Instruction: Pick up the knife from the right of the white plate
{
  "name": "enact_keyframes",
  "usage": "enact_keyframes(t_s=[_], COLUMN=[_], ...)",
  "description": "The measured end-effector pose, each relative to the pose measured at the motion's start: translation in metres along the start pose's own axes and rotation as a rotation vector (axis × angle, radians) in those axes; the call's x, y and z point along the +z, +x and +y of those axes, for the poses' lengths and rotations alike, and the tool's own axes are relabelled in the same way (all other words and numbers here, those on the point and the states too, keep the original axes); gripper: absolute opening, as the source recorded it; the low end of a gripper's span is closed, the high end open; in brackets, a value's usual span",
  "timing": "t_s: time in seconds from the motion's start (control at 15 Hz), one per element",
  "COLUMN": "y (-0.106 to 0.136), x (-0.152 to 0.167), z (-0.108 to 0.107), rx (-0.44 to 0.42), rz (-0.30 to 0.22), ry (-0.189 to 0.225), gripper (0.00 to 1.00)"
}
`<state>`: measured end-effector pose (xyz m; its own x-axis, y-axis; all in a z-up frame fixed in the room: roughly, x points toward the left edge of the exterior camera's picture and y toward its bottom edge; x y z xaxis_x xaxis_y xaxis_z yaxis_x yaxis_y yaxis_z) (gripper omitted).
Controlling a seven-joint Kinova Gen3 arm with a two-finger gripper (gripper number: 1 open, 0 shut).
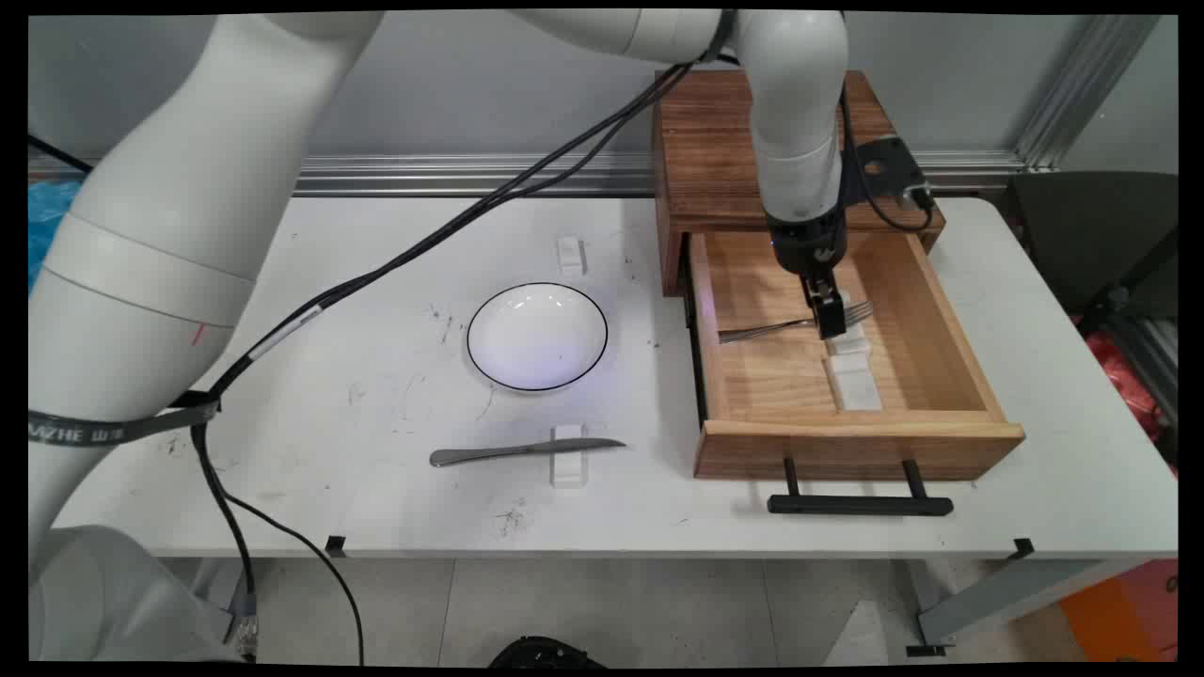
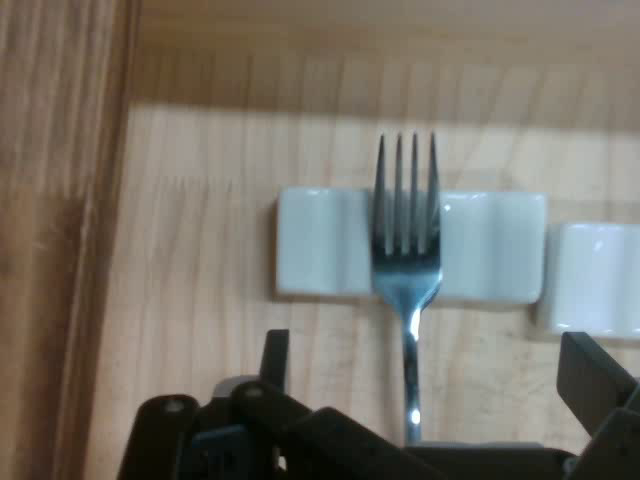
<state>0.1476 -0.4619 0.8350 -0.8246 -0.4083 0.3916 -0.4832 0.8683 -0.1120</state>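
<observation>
Down inside the open drawer (image 1: 851, 414), the gripper (image 2: 430, 395) hangs over a fork (image 2: 407, 250), jaws apart on either side of the handle and apparently not touching it. Its tines lie on a white rest (image 2: 320, 255), a second rest (image 2: 598, 275) just beside. Out on the table (image 1: 376, 508), a plate (image 1: 537, 336) and a knife (image 1: 522, 451) lie untouched.

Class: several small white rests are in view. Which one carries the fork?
The white rest inside the open drawer, under the fork tines, directly before the tool. The others are bare or hold the knife.
</observation>
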Motion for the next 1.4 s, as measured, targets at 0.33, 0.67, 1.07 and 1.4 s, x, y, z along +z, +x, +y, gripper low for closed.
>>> enact_keyframes(t_s=[0.33,0.67,1.07,1.4], y=[-0.007,-0.039,-0.098,-0.162], x=[-0.035,-0.095,-0.163,-0.212], z=[0.004,0.015,0.026,0.041], rx=[-0.033,-0.084,-0.073,-0.064], rz=[0.034,0.064,0.065,0.017], ry=[-0.016,-0.035,-0.051,-0.055], gripper=[1.00,1.00,1.00,1.00])
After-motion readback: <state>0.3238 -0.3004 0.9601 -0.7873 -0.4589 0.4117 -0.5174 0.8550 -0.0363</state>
